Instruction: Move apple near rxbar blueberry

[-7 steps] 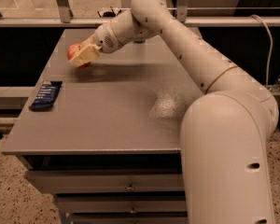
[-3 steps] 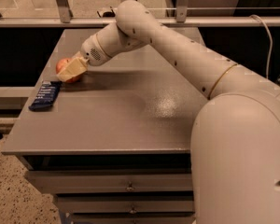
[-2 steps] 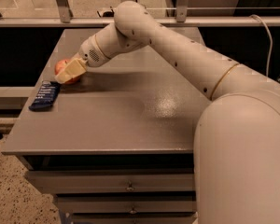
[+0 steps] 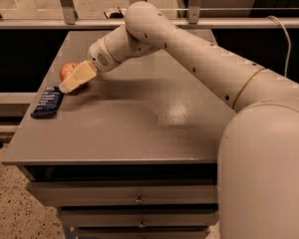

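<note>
The round red apple (image 4: 66,69) is resting at the grey metal counter's (image 4: 139,118) left edge, near the flat dark-blue snack bar (image 4: 47,102). My cream tool (image 4: 69,85) covers its front; it is open and no longer grips. I judge this the placing step: next, lift clear

place: lab or workshop | cue: grey drawer bench (image 4: 139,133), speckled floor (image 4: 12,210) | claw (image 4: 71,83): at apple (image 4: 66,69)
</note>
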`<state>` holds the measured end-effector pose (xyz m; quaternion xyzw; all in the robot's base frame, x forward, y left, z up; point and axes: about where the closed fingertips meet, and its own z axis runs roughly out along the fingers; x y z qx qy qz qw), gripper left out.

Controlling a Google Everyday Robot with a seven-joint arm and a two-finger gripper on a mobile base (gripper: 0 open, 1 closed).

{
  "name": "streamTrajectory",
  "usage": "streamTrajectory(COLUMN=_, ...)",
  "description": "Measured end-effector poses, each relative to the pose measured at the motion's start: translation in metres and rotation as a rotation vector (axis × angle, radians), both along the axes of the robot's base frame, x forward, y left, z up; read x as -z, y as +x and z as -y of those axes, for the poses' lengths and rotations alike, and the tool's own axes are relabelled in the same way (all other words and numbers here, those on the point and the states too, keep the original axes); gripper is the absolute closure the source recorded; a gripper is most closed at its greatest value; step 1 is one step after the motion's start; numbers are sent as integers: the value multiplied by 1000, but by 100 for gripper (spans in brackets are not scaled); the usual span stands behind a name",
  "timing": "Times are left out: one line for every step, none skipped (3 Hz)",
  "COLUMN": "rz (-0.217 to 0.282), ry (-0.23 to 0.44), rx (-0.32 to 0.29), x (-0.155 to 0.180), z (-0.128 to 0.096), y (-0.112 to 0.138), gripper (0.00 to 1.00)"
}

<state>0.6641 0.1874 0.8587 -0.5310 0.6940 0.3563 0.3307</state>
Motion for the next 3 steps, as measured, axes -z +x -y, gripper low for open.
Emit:
streamTrajectory(rz=21, ry=15, rx=41, x=-5, z=22, y=7, gripper=0)
streamTrajectory(rz=87, ry=59, rx=95, x=-29, z=56, y=2, gripper=0)
streamTrajectory(rz=179, ry=107, rx=256, x=-63, z=147, y=0, gripper=0)
